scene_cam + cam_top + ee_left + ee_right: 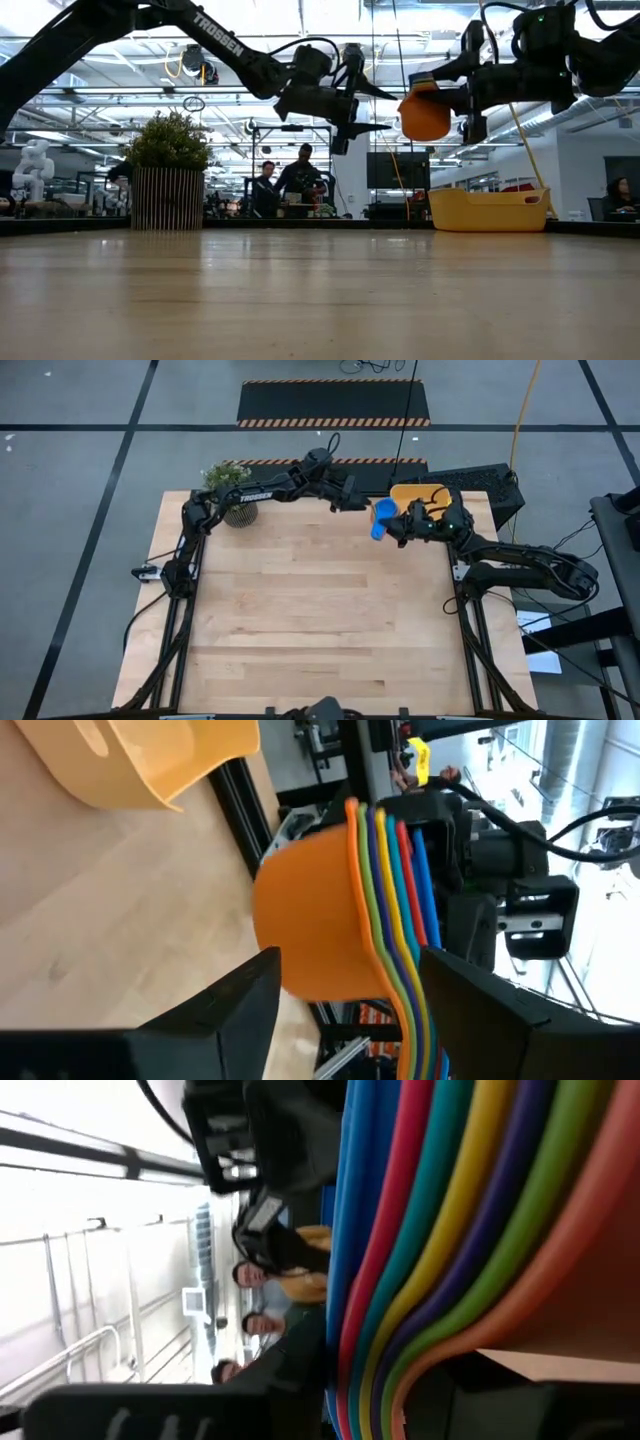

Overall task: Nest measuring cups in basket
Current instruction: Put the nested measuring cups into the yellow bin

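Observation:
The measuring cups (424, 115) are nested in one stack, with the orange one outermost and coloured rims (392, 890) side by side. The stack is carried in the air by my right gripper (455, 95), near the table's far right corner (380, 520). My left gripper (385, 108) is open, level with the stack and just to its left. Its two fingers (235, 1015) stop just short of the orange bowl (315, 920) without touching it. The yellow-orange basket (490, 210) rests on its base on the table behind the stack (412, 493). My right gripper is shut on the nested cups at their rim end (470, 1210), coming level from the table's right. The stacked coloured handles lie between the fingers. The stack is lifted clear of the table and is held upright, with the orange bowl's bottom (420, 120) turned toward the table.
A potted green plant (232, 492) stands at the far left of the table (168, 172). The wooden tabletop (320, 610) lies bare in the middle and near part. People stand in the room beyond the far edge (300, 180). A dark device (480, 485) sits past the basket.

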Robot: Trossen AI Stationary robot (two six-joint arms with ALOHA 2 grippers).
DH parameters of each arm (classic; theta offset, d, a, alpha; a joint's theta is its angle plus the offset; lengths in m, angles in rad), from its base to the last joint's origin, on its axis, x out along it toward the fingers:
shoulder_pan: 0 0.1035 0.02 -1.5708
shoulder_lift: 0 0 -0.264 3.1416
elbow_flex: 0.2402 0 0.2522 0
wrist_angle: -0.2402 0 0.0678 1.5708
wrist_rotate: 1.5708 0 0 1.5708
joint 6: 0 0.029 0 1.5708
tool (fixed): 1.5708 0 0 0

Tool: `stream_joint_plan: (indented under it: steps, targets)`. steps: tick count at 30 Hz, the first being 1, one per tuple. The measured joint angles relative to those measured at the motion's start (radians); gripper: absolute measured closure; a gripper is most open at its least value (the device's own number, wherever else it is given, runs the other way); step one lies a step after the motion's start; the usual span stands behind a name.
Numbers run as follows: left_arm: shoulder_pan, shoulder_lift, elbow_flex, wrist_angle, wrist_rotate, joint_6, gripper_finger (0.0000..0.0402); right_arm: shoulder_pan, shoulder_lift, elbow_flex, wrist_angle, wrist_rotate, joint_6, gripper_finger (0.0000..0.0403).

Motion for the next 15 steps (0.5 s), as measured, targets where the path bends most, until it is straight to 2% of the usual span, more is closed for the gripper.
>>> stream_joint_plan:
  steps: [3, 8, 15]
  targets:
    - [-0.004, 0.000, 0.000, 0.011, -0.007, -0.024, 0.0147, -0.013, -0.004, 0.000, -0.001, 0.039, -0.018, 0.0321]
    - [-0.014, 0.000, 0.000, 0.043, 0.006, -0.060, 0.0120, -0.049, -0.008, 0.000, -0.001, 0.045, -0.037, 0.0321]
    - [-0.059, -0.001, 0.000, 0.067, 0.072, -0.048, 0.0117, -0.079, -0.009, 0.000, 0.000, 0.045, -0.037, 0.0321]
